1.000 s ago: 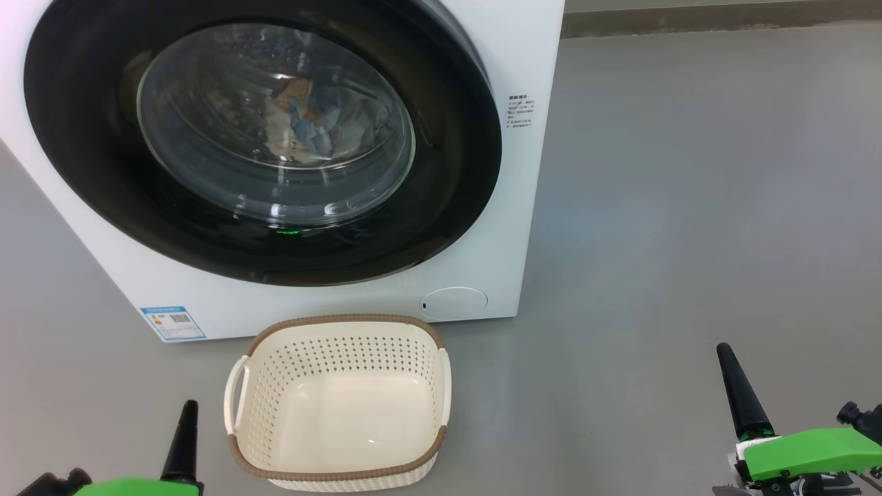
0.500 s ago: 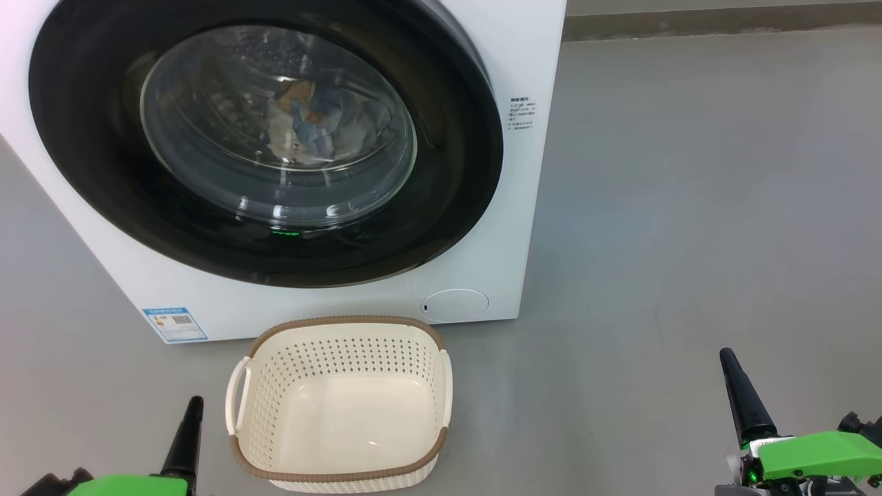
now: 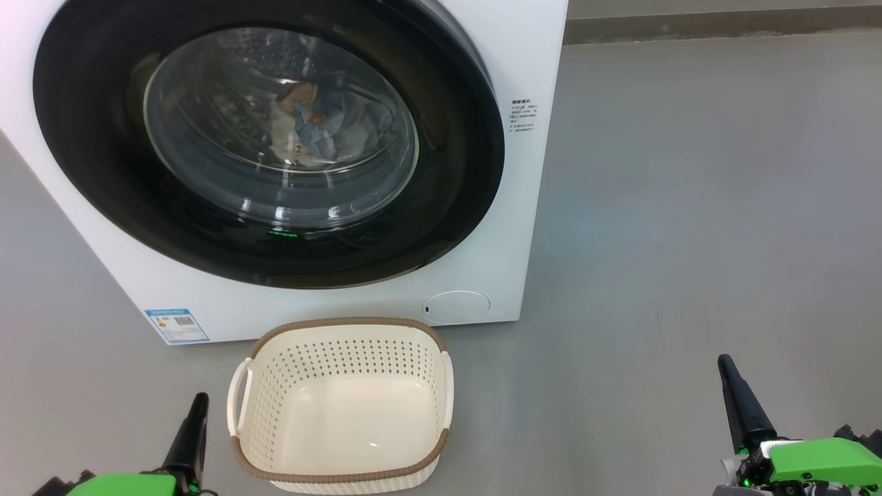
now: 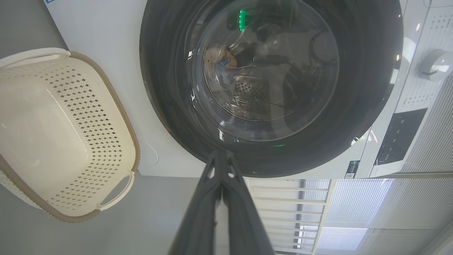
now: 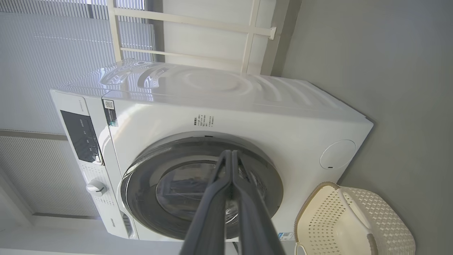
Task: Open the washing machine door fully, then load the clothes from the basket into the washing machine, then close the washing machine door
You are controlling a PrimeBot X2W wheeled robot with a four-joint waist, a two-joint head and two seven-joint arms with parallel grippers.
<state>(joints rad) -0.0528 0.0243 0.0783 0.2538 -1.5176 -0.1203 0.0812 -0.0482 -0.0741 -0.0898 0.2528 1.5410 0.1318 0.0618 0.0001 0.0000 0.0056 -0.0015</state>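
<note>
1. Washing machine door: closed flush on the front of the washing machine.
2. Clothes: inside the washing machine drum, visible through the door glass as light-blue printed fabric with pale pieces.
3. Basket: on the floor just in front of the washing machine, empty.
4. Left gripper: low, in front of the washing machine; jaws pressed together, holding nothing.
5. Right gripper: low, in front of the washing machine and off past its right side; jaws pressed together, empty.
6. Progress, as judged: opening, loading and closing apparently complete; no step evidently left.

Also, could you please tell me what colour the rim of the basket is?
Brown, woven-look, around the cream basket; clearest in the head view.
</note>
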